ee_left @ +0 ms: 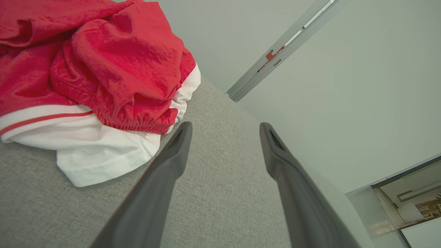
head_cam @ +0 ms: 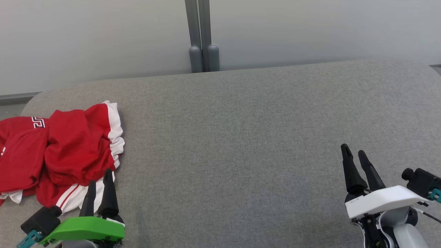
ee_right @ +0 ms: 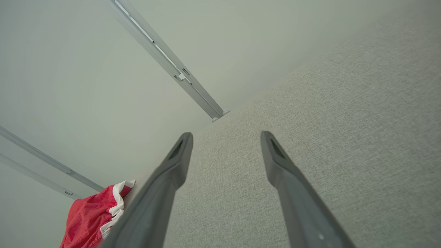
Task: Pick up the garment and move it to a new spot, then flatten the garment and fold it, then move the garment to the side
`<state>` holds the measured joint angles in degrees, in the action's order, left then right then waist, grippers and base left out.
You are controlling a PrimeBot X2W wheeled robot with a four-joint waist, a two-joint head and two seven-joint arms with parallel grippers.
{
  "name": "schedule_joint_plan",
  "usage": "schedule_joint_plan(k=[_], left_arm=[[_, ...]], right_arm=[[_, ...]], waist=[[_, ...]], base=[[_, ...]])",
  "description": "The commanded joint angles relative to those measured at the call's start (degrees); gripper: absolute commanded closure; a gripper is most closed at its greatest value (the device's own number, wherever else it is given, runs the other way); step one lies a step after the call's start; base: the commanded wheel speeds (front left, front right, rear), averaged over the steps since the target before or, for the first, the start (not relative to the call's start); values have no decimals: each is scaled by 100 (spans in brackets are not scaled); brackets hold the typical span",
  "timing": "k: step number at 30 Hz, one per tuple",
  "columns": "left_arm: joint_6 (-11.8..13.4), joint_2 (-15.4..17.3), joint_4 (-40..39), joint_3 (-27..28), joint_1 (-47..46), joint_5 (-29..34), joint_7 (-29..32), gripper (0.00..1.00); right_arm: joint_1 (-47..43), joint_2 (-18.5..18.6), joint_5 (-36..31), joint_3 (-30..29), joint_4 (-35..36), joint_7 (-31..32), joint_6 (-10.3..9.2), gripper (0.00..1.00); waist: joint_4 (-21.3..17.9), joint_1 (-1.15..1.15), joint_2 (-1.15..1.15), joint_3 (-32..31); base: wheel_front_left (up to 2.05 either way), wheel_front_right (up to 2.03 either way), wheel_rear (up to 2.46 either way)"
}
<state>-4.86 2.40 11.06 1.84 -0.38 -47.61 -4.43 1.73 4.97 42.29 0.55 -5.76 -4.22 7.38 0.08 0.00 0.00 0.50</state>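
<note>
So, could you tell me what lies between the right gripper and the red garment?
In the head view, just bare grey surface stretches from the right gripper to the garment; the left gripper sits at the garment's near edge.

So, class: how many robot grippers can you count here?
2. The left gripper sits lower left by the red and white garment; the right gripper lower right over the grey surface.

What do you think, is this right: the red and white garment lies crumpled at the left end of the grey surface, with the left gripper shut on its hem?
No: the left gripper is open beside the hem, gripping nothing, as the left wrist view shows. The garment does lie crumpled at the grey surface's left end.
</note>
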Motion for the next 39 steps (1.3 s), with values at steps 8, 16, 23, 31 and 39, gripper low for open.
schedule_joint_plan(k=[8, 16, 23, 31, 39], left_arm=[[56, 65, -94, 41, 57, 850, -186, 0], [58, 70, -89, 81, 149, 1392, -315, 0], [32, 78, -94, 95, 188, 1852, -420, 0], [40, 90, -122, 152, 260, 2331, -538, 0], [44, 90, -137, 163, 322, 2785, -643, 0]], right_arm=[[49, 101, -834, 92, 103, -205, 13, 0], [-17, 119, -1411, 115, 127, -334, 14, 0], [-76, 131, -1852, 141, 118, -439, 15, 0], [-110, 142, -2349, 154, 128, -561, 15, 0], [-163, 142, -2790, 112, 148, -666, 16, 0]], waist=[[1, 0, 0, -2], [25, 0, 0, -12], [32, 0, 0, -10], [19, 0, 0, -18], [23, 0, 0, -31]], base=[[0, 0, 0], [0, 0, 0], [0, 0, 0], [0, 0, 0], [0, 0, 0]])
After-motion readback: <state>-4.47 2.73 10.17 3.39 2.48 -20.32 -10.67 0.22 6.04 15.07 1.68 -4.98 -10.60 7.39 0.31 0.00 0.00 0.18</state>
